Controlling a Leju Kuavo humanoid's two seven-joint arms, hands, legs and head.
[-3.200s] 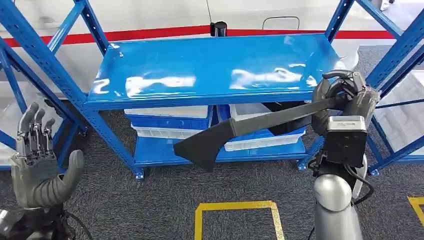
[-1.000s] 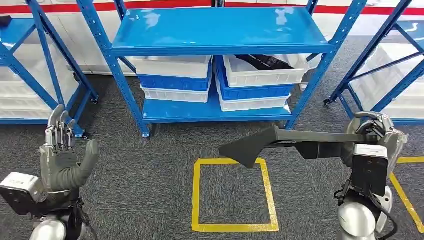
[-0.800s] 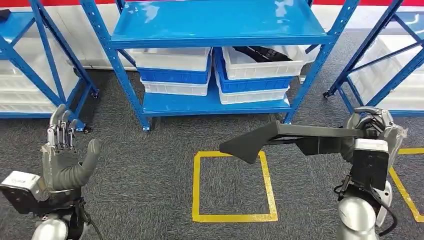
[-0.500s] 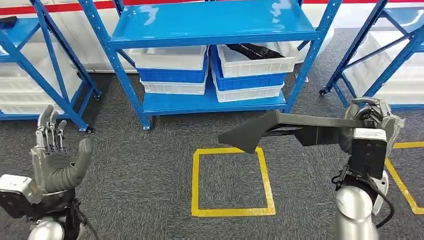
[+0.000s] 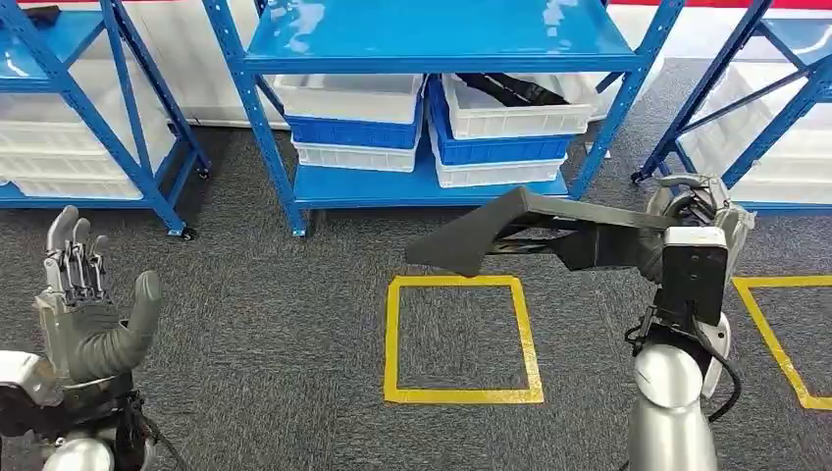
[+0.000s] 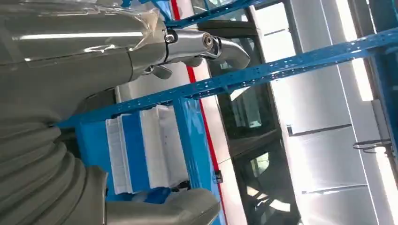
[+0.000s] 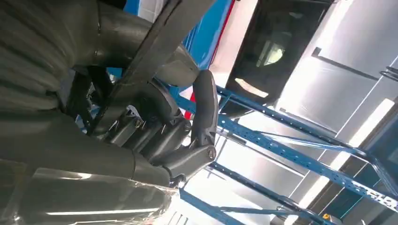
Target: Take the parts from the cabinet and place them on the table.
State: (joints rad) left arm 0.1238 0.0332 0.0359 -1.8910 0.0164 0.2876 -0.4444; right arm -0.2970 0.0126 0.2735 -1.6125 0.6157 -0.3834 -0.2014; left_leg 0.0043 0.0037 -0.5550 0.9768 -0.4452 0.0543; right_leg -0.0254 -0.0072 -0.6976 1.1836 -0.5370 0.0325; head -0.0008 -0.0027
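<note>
Part [image 5: 510, 228], long and dark, held level above the floor's yellow square [image 5: 461, 339], right hand [image 5: 692, 211] fingers clamped on its end; left hand [image 5: 83, 314] raised, fingers apart, holding nothing; rack [image 5: 432, 44] beyond

Head view bright and evenly lit, sharp throughout. White glare patches on the blue top shelf [image 5: 432, 25]; only faint shadows on the grey carpet [image 5: 294, 343]. Upright posts splay outward toward the picture edges. Both wrist views: overexposed white light strips [image 6: 363, 79] behind the racking, near hand surfaces soft and out of focus.
</note>
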